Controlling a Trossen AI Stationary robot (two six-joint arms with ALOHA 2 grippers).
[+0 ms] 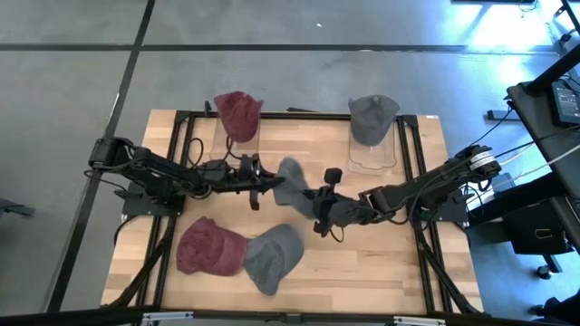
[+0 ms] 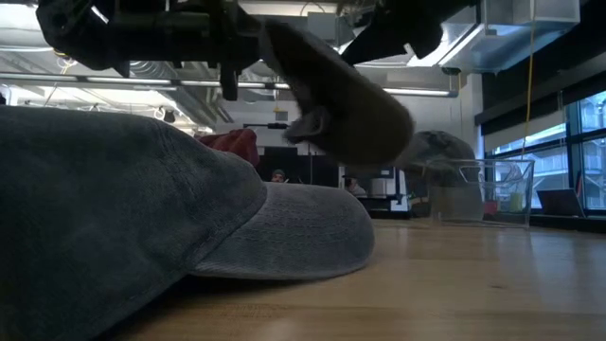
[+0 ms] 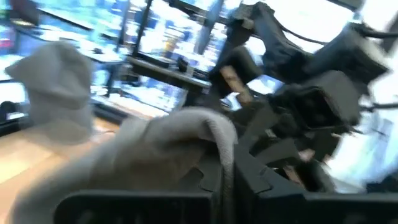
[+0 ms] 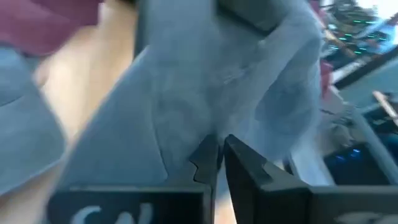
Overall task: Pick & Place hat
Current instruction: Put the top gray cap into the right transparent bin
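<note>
Both hands grasp one grey hat (image 1: 292, 183) above the middle of the surface (image 1: 381, 258): our left hand (image 1: 263, 182) pinches one side, our right hand (image 1: 319, 206) the other, probably to pass the hat from the right hand to the left.

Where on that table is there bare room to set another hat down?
Bare wood lies along the table's near edge, right of the grey hat, and between the two clear stands. The middle is crowded: both grippers hold a grey hat there.
</note>
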